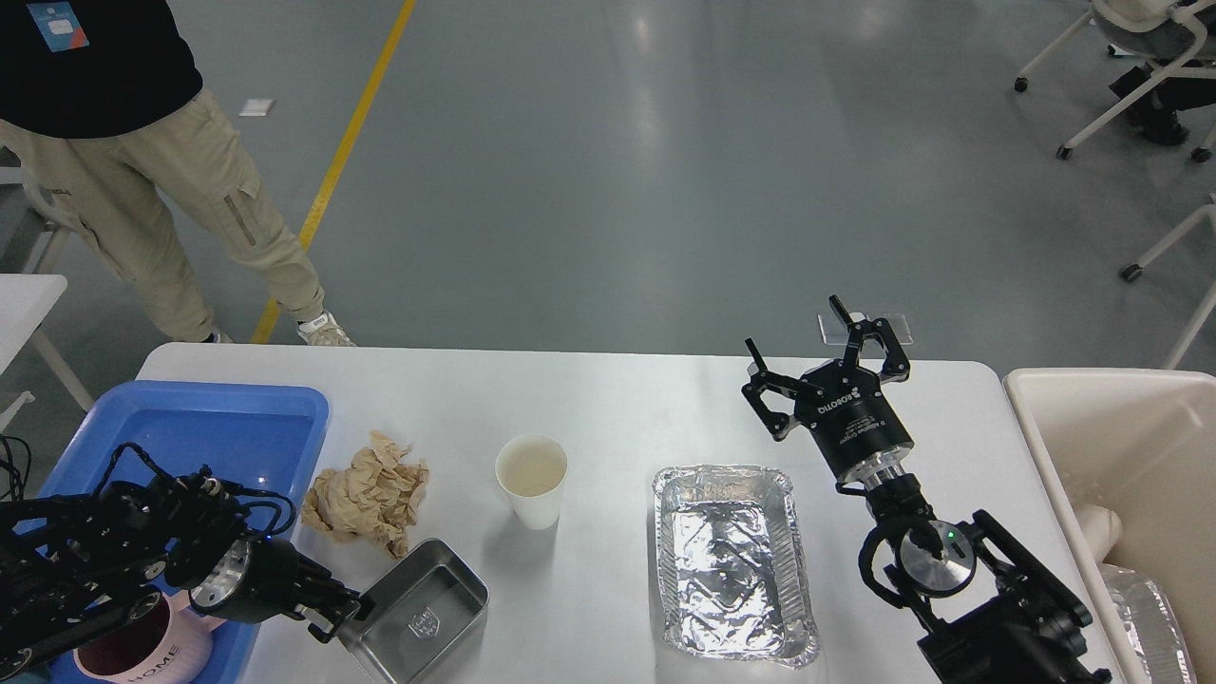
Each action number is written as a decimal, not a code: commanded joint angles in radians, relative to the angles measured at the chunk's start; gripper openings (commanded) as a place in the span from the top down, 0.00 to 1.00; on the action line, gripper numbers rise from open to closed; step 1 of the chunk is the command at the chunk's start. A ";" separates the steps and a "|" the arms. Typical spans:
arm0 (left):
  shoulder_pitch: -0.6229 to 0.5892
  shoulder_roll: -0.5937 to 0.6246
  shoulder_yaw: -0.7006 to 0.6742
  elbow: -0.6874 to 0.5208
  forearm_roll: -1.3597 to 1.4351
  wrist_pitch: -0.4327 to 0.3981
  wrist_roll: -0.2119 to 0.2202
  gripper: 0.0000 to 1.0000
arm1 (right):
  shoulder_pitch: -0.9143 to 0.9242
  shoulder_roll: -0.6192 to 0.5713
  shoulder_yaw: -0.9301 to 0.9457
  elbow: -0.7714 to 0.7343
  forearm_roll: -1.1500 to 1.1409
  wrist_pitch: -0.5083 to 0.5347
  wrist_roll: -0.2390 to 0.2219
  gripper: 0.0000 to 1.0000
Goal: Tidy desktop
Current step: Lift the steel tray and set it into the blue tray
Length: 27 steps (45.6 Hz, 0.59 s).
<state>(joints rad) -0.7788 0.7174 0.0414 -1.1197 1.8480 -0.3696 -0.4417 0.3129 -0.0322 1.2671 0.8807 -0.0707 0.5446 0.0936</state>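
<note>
Two end effectors: left (332,622) clamped on tin's (414,610) 9 o'clock rim; stiff, light, slippery. Right (825,366) spread apart above worktop (608,399).

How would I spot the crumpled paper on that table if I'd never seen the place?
Start at the wide white desktop and find the blue tray at its left end. Just right of the tray lies the crumpled brown paper, with a white paper cup further right and a small steel pan in front. It is the only soft, wrinkled, tan thing there; its neighbours are smooth or shiny containers.
</note>
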 commanded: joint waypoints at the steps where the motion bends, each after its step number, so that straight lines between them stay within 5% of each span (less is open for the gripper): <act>1: -0.005 0.007 -0.002 -0.002 -0.003 0.001 -0.015 1.00 | 0.000 0.002 0.000 0.001 0.000 0.000 0.000 0.00; 17: -0.062 0.122 -0.020 -0.106 -0.010 -0.002 -0.051 1.00 | 0.002 0.003 0.000 -0.002 0.000 0.000 0.000 0.00; 27: -0.065 0.338 -0.113 -0.295 -0.084 -0.003 -0.058 0.99 | 0.000 0.003 -0.002 -0.002 0.000 0.000 0.000 0.00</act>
<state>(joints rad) -0.8472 0.9444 -0.0167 -1.3266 1.8021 -0.3717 -0.4977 0.3144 -0.0276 1.2671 0.8790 -0.0704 0.5437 0.0936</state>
